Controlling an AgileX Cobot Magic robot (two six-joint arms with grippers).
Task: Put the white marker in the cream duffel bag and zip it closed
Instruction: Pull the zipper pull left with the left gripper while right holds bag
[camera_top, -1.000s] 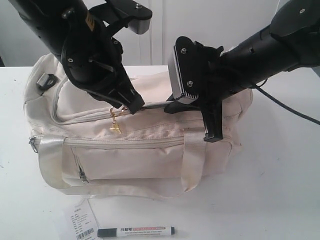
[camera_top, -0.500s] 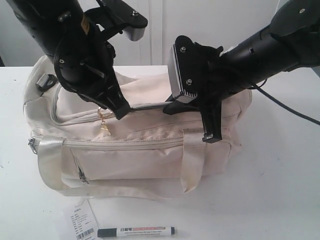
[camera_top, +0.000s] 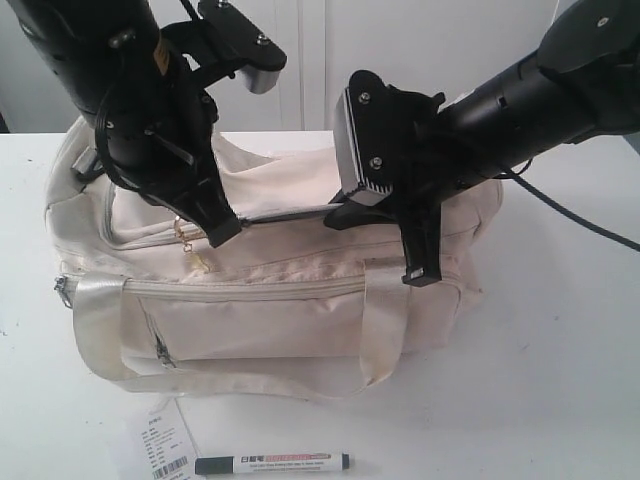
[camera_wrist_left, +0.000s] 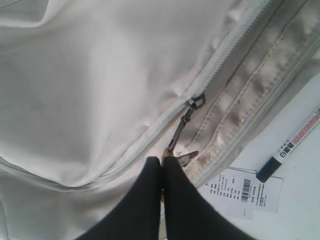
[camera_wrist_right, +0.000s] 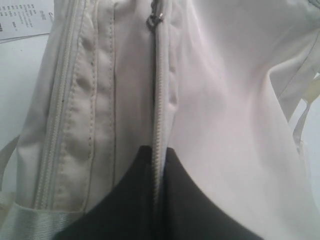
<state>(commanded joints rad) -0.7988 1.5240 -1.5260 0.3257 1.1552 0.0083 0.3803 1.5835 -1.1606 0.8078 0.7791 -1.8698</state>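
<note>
- Marker (camera_top: 272, 463), barrel label: short run of black block characters in a box beside the black cap, then a long red band with fine print. Exterior view: too small to read. Left wrist view: black characters look non-Latin, red lettering blurred, nothing legible.
- Tag (camera_top: 163, 440), white paper: several lines of small black print above a barcode (camera_top: 173, 467) at one end. Left wrist view: bars distinct, lines of print visible beside them, no word or digit readable.
</note>
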